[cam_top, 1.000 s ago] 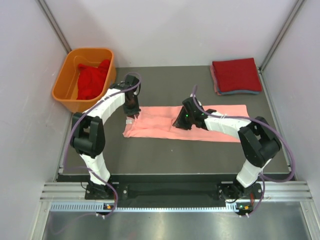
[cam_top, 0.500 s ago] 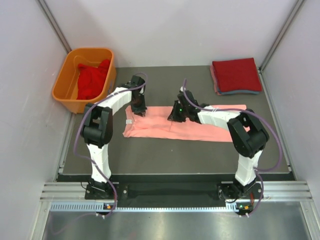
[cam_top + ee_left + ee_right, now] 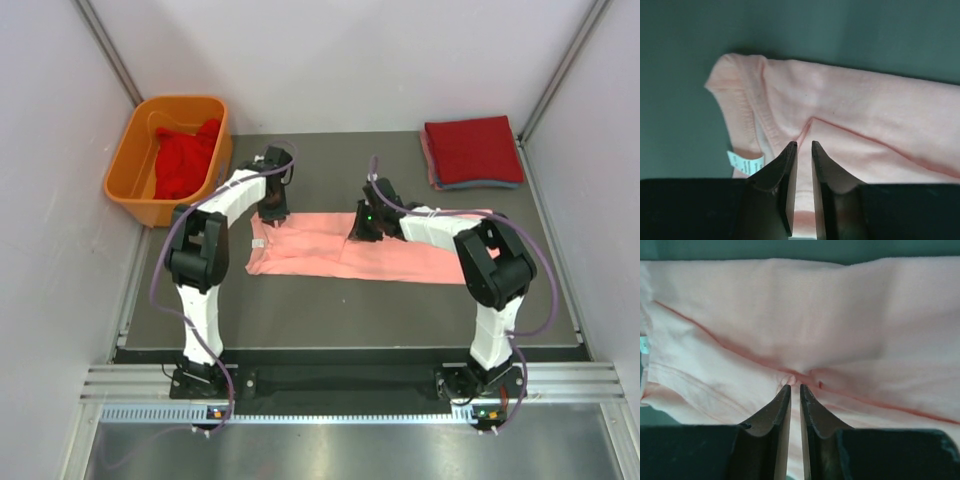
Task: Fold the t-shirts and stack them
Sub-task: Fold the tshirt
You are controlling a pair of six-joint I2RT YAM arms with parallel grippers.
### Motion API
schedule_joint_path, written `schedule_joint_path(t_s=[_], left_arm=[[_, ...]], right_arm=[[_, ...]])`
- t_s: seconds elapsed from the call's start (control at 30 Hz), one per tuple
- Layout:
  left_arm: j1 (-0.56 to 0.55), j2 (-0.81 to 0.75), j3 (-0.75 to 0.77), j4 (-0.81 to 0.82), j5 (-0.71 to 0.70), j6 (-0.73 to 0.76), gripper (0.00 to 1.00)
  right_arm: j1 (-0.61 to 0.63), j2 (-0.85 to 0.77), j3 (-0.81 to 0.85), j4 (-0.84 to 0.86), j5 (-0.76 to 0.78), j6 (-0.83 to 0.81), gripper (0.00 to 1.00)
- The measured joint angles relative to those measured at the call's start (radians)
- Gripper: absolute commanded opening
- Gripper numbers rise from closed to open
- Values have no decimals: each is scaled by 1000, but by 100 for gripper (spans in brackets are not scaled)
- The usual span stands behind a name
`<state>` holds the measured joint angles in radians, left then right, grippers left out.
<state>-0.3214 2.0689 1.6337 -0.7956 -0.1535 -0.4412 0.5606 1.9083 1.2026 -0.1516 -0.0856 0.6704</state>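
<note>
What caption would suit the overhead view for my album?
Left end effector and right end effector are over the salmon-pink t-shirt; folded stack and orange tub behind.

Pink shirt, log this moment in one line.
left hand: nearly shut above pink shirt near collar | right hand: shut above pink shirt middle | folded stack: far right corner

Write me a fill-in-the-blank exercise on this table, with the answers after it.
1. The t-shirt under the left gripper and the right gripper is ___ in colour.
2. The cloth heaped in the orange tub is ___.
3. The folded stack lies at the far ___ corner of the table.

Missing words: pink; red; right.
</note>
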Motion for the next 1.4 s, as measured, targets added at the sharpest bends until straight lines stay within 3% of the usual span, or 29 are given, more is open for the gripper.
schedule_joint_path(t_s=[0.17,0.43,0.6,0.77,1.17,1.4], left_arm=[[1,-122,-21,-39,3,8,24],[1,-389,-277,4,163,-21,24],[0,-393,-455,35,188,-64,24],[0,-351,-560,37,86,-104,23],[-11,-346,-496,-39,-63,-139,25],[-21,-449,-417,23,71,-133,25]], right_arm=[[10,-90,13,-36,-21,-17,13],[106,-126,14,65,-203,6,9],[145,-68,-19,189,-304,32,8],[143,47,-79,208,-322,19,8],[137,23,-122,188,-328,-24,9],[137,-30,-106,159,-337,-24,9]])
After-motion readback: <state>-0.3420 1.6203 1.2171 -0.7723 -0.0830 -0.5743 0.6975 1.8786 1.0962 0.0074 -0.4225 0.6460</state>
